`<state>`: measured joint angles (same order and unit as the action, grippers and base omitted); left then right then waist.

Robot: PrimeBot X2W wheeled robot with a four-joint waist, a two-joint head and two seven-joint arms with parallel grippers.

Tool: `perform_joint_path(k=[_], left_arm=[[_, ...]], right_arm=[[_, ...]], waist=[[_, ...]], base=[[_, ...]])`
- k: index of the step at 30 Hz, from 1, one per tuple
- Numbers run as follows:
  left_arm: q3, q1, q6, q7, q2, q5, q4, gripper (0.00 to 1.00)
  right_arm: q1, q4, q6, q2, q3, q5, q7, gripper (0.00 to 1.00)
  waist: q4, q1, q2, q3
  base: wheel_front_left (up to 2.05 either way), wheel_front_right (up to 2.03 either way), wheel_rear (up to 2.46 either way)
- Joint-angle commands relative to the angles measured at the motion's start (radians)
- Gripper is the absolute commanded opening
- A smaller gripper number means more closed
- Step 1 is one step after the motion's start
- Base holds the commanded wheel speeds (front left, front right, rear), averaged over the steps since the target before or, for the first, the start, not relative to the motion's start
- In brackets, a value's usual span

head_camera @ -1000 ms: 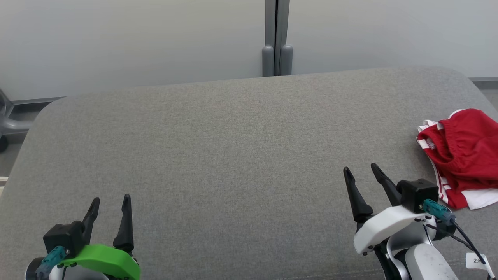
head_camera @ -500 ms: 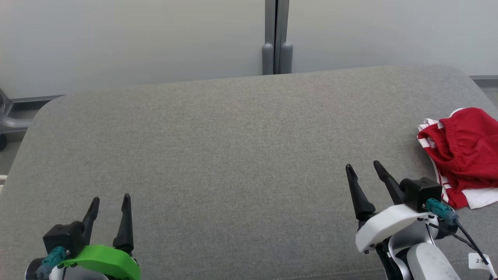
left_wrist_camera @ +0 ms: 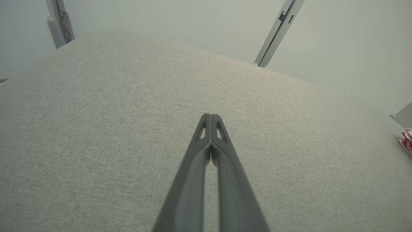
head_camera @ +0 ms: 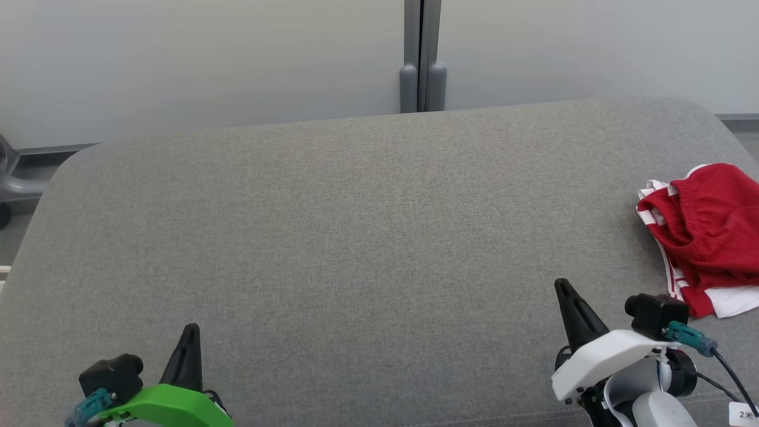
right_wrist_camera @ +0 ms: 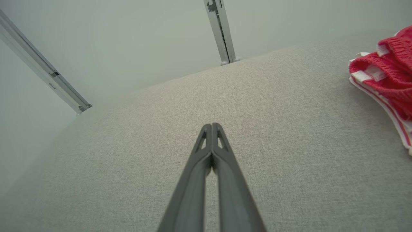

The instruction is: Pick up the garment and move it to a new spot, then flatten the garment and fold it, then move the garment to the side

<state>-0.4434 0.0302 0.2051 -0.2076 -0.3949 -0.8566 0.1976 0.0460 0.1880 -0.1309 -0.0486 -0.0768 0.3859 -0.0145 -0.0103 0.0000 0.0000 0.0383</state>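
The garment [head_camera: 705,237] is a crumpled red piece with white stripes and white trim, lying at the right edge of the grey padded surface [head_camera: 367,237]; the same garment [right_wrist_camera: 391,74] appears at the right of the right wrist view. My right gripper [head_camera: 563,289] is shut and empty, low at the right, a short way left of and nearer than the garment. In its own wrist view the right gripper [right_wrist_camera: 211,125] has its fingers pressed together over bare fabric. My left gripper [head_camera: 191,330] is shut and empty at the lower left; in its wrist view the left gripper [left_wrist_camera: 210,116] holds nothing.
A pale wall with a grey vertical post [head_camera: 421,59] stands behind the padded surface. A grey chair base [head_camera: 15,187] sits on the floor at the far left. A small pink and white object [left_wrist_camera: 406,140] lies at the right edge of the left wrist view.
Both grippers have gone from open to shut and have drawn back toward the near edge. The garment has not moved.
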Motion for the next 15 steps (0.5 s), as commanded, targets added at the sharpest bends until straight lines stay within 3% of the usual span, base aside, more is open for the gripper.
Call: perform_joint_path(k=[1,15], left_arm=[[0.029,0.016,-0.013,0.006,0.001,-0.031,-0.014,0.0],[0.105,0.022,-0.072,0.043,0.061,-0.164,-0.01,0.0]], right_arm=[[0.022,-0.012,0.0,-0.006,0.011,0.049,0.007,0.0],[0.027,-0.003,0.0,-0.012,0.053,0.267,0.04,0.0]], waist=[[0.0,0.0,0.0,-0.001],[0.001,0.0,0.0,-0.005]], base=[[0.0,0.0,0.0],[0.0,0.0,0.0]])
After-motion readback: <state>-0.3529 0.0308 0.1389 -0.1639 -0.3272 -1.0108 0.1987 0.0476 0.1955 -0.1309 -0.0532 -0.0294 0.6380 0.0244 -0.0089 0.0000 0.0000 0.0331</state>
